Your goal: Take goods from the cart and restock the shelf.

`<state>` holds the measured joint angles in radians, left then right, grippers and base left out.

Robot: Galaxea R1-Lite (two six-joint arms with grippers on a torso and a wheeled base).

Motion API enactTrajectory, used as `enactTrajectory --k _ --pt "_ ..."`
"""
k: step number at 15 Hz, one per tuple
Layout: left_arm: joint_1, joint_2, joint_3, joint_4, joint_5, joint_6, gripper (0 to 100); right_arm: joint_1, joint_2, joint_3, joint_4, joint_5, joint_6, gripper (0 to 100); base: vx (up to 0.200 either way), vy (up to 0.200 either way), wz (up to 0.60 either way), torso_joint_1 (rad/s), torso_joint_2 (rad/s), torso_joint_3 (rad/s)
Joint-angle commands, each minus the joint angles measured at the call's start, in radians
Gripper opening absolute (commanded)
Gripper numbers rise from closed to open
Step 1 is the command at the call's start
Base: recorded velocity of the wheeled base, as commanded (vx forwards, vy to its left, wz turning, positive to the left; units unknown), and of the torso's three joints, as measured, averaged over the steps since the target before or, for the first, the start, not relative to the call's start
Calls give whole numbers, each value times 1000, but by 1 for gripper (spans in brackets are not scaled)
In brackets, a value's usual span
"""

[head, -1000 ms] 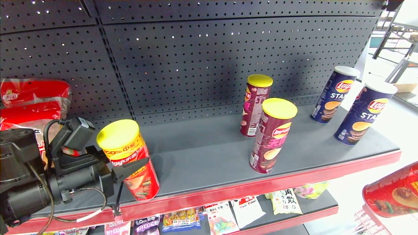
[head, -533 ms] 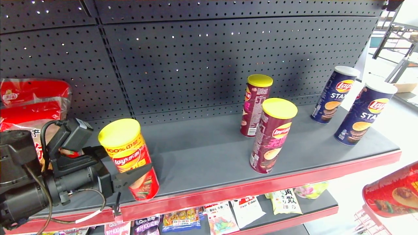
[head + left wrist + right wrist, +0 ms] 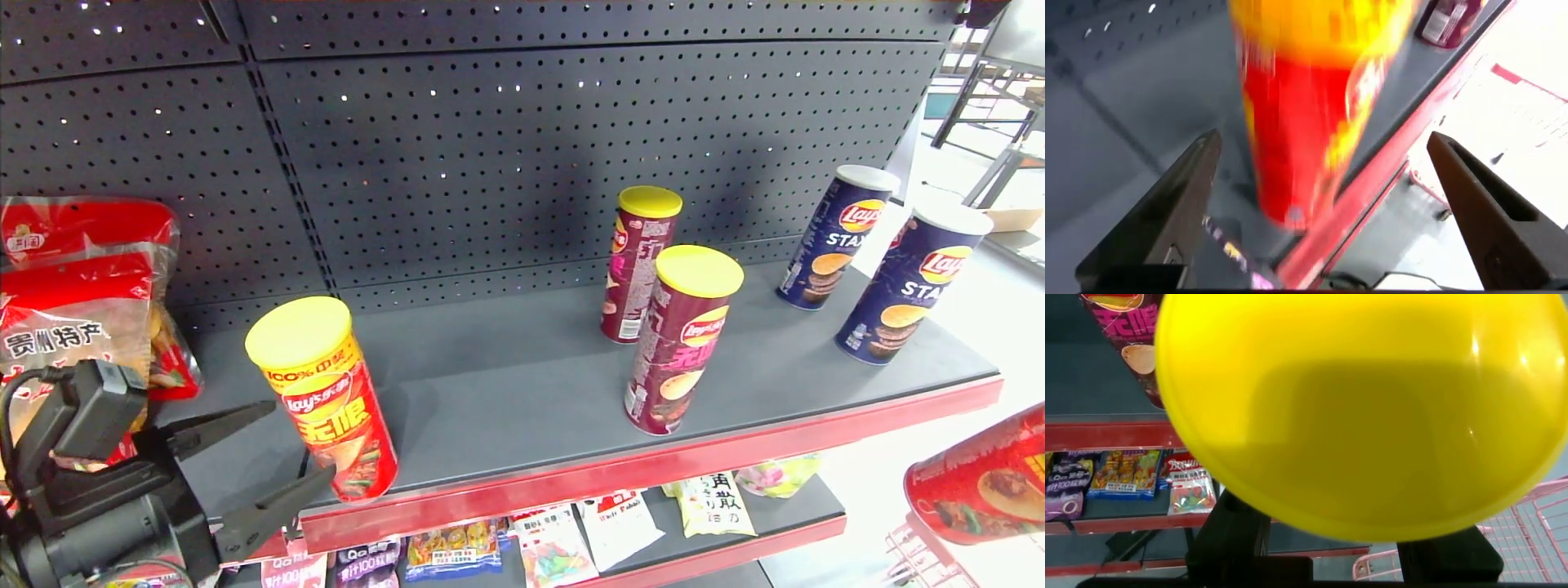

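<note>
A red chip can with a yellow lid (image 3: pixel 326 400) stands upright near the front left of the dark shelf (image 3: pixel 531 408). My left gripper (image 3: pixel 302 439) is open just in front of it, off the shelf edge, with one finger on either side and clear of the can. From the left wrist, the same can (image 3: pixel 1306 122) rises beyond the spread fingers (image 3: pixel 1184 204). My right gripper (image 3: pixel 1339 543) is shut on a second red chip can, whose yellow lid (image 3: pixel 1364 408) faces the wrist camera. That can (image 3: pixel 980 482) hangs low at the far right.
Two purple cans (image 3: pixel 682 343) (image 3: pixel 641 261) stand mid-shelf and two blue cans (image 3: pixel 833 237) (image 3: pixel 914 282) at its right end. Red snack bags (image 3: pixel 73 286) lean at the far left. Packets (image 3: pixel 571 539) fill the lower shelf. A pink wire cart (image 3: pixel 906 555) shows bottom right.
My left gripper has opened, let go of the red can and drawn back down and left. The can stays standing on the shelf. The right arm has not moved.
</note>
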<state>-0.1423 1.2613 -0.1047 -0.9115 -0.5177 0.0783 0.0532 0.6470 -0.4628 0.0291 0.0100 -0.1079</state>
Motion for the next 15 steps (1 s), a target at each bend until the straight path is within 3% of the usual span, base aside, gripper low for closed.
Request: enactTrajectory --k 1,2,4,6,10,13,14,15 --pt "44 -86 51 0 41 0 100 2 10 1 2 4 -1 0 0 0 0 0 0 0" --pt "72 -102 57 3 107 3 100 2 16 4 2 5 -1 0 0 0 0 0 0 0" --pt "122 -148 56 23 435 29 100 4 17 23 8 -4 -9 0 0 0 0 0 0 0" --pt "121 -238 49 82 421 28 100 -4 20 26 8 -53 -70 0 0 0 0 0 0 0" --pt "112 -522 42 299 389 28 100 -6 22 35 0 -56 -93 0 0 0 0 0 0 0" --pt "112 -864 -47 809 372 57 100 -15 -26 35 8 -59 -96 0 0 0 0 0 0 0" --pt "113 -892 -98 933 372 83 100 -16 -29 36 9 -61 -96 0 0 0 0 0 0 0" --pt "113 -895 -119 970 373 97 100 -16 -29 35 9 -61 -96 0 0 0 0 0 0 0"
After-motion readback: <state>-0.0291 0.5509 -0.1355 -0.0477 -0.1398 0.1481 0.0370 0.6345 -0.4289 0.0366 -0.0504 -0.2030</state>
